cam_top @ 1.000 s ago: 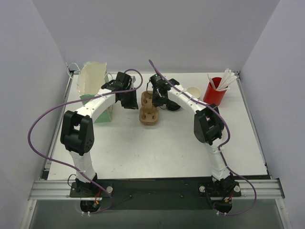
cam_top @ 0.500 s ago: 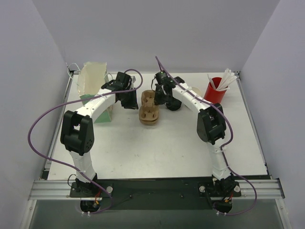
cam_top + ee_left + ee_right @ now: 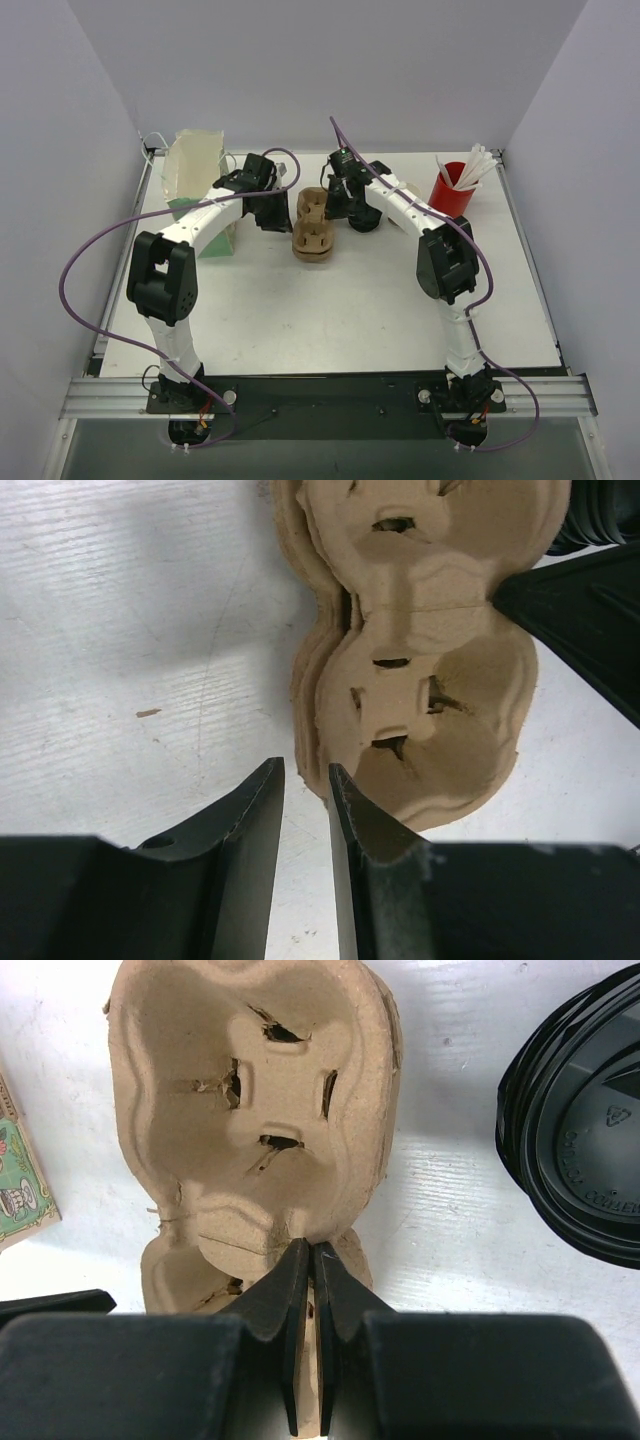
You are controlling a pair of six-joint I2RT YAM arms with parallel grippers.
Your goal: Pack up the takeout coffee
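Observation:
The takeout coffee is out of view in every frame. A stack of brown pulp cup carriers (image 3: 312, 232) lies mid-table between both arms. My right gripper (image 3: 311, 1250) is shut on the near rim of the top carrier (image 3: 200, 1110), and another carrier shows beneath it. In the top view the right gripper (image 3: 336, 206) sits at the stack's right side. My left gripper (image 3: 305, 775) stands open by a narrow gap, with bare table between the fingers. The rim of the carrier stack (image 3: 440, 660) lies just beyond its tips. From above, the left gripper (image 3: 272, 214) is at the stack's left.
A pale translucent bag (image 3: 195, 168) stands at the back left with a green box (image 3: 212, 238) in front of it. A red cup with white sticks (image 3: 452, 192) is at the back right. A stack of black lids (image 3: 580, 1130) lies right of the carriers.
My right gripper has turned a little, still shut on the top carrier, which moved with it. The left arm has barely moved.

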